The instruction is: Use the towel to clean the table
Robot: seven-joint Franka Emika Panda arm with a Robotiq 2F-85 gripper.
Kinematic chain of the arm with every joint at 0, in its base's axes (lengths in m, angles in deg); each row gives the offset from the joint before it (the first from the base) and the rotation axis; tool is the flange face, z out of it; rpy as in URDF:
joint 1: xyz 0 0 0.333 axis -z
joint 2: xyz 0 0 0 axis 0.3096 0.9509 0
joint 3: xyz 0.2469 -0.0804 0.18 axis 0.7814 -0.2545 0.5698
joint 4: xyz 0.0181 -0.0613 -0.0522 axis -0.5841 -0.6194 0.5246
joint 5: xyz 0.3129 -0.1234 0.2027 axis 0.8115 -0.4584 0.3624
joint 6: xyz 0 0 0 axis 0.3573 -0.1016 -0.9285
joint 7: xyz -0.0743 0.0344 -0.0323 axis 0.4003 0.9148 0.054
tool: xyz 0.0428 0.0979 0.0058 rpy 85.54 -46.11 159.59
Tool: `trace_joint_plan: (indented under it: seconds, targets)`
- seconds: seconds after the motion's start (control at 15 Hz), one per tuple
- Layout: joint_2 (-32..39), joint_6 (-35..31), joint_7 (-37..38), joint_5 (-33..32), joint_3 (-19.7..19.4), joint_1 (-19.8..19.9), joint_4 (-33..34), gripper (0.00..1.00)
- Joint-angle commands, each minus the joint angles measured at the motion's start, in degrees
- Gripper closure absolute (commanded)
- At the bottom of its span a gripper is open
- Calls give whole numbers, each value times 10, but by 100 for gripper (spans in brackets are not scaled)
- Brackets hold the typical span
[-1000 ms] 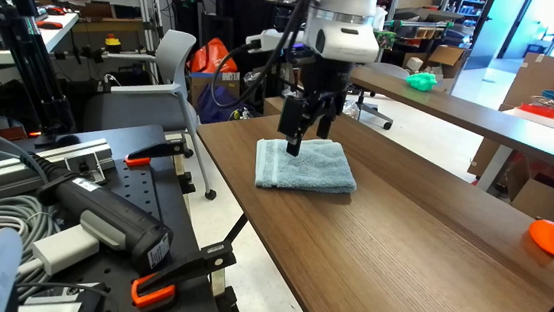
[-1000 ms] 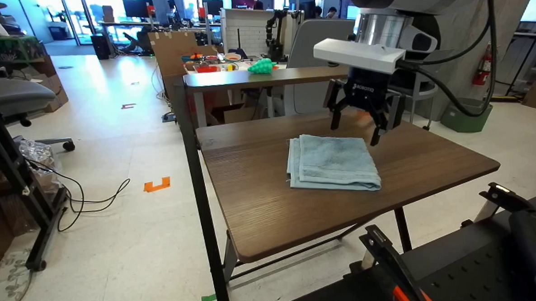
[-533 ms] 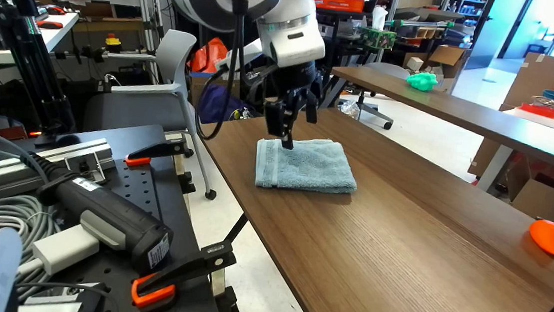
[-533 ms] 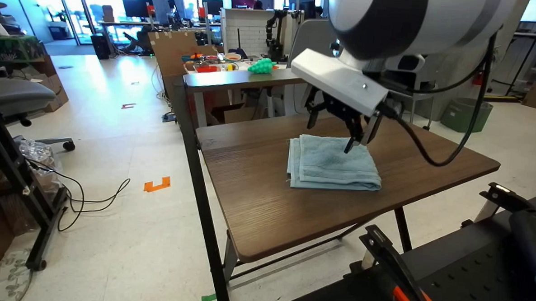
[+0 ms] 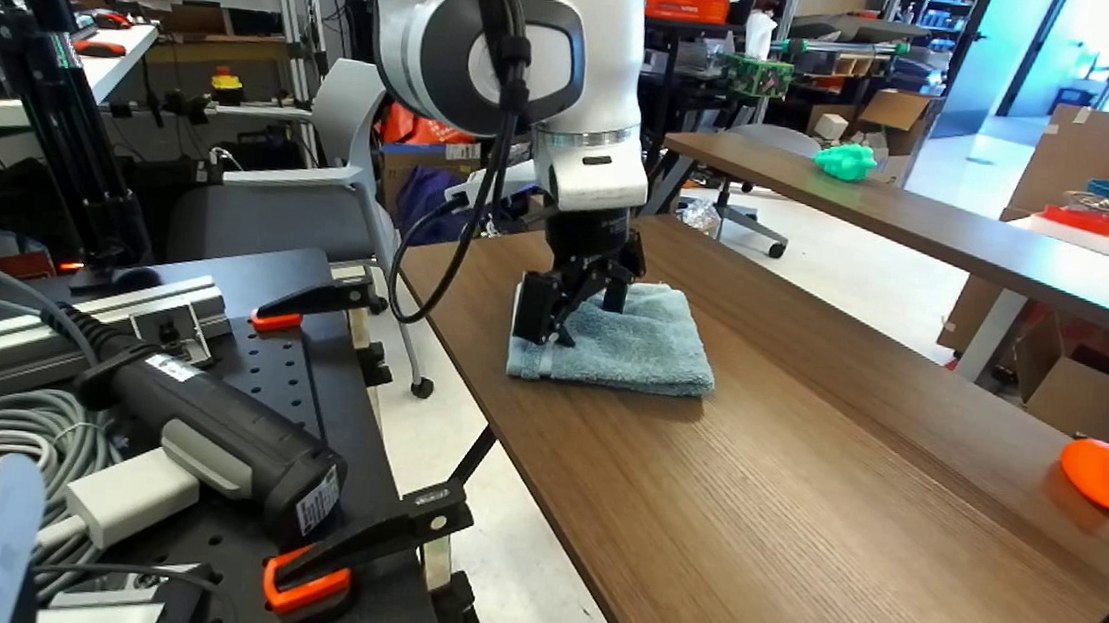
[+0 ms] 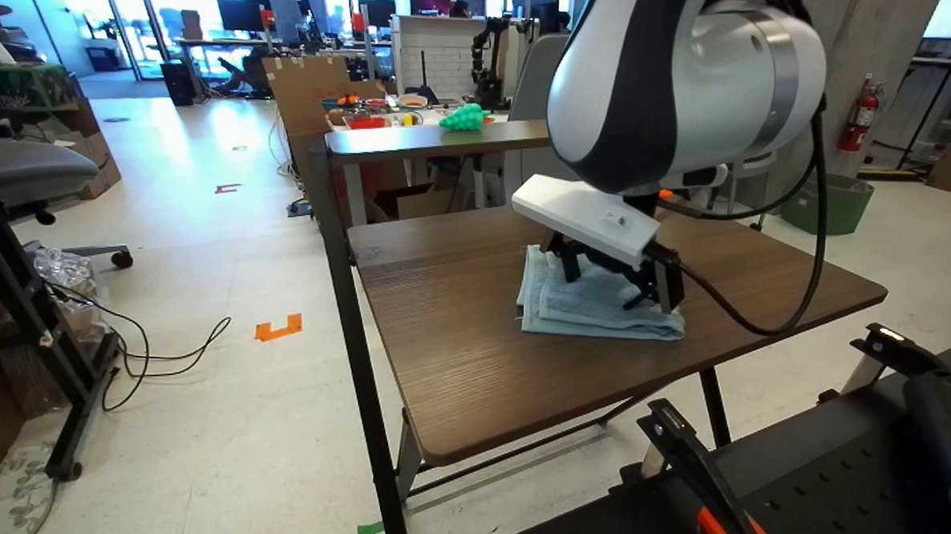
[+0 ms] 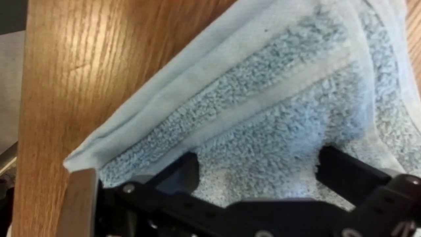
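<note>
The towel [image 5: 646, 350] is a folded light blue-grey cloth lying on the dark brown wood-grain table [image 5: 796, 533]. It also shows in an exterior view [image 6: 578, 313], on the table [image 6: 455, 362] there. My gripper [image 5: 590, 322] points down and is tilted, its fingers apart, over the part of the towel near the table's end. In the wrist view my gripper [image 7: 259, 164] is open with both black fingertips against the towel [image 7: 250, 131]. The cloth between the fingers looks slightly bunched. The gripper hides part of the towel in both exterior views.
An orange object [image 5: 1097, 473] lies on the table. A second brown table [image 5: 963, 237] bears a green lumpy object [image 5: 844, 162]. A black bench [image 5: 259, 366] with orange-and-black clamps [image 5: 310, 581] stands beside the table. A grey chair [image 5: 339, 132] is near the table's end.
My gripper has tilted and come down from above the towel onto it, fingers still apart. The towel has shifted slightly and is pressed and rumpled under the fingers.
</note>
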Motion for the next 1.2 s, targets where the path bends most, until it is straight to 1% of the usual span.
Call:
trace_joint_plan:
  seconds: [0.0, 0.07, 0.13, 0.2, 0.4, 0.47, 0.53, 0.6, 0.67, 0.87, 1.0, 1.13]
  targets:
    - [33, 109, 16, -2, 16, 34, 66, 0]
    - [34, 153, 8, -3, 30, 52, 80, 0]
    - [7, 94, 20, -18, 17, 31, 42, 0]
    - [9, 105, 20, -21, 21, 38, 50, 0]
    - [8, 104, 20, -22, 21, 39, 50, 0]
    - [11, 83, 26, -16, 19, 40, 51, 0]
    - [23, 55, 38, -1, 22, 50, 66, 0]
    - [29, 49, 47, 5, 24, 57, 77, 0]
    - [40, 53, 62, 14, 24, 69, 102, 0]
    - [61, 106, 101, 24, 27, 98, 166, 0]
    - [69, 137, 114, 25, 41, 120, 198, 0]
    - [76, 164, 104, 20, 59, 142, 217, 0]
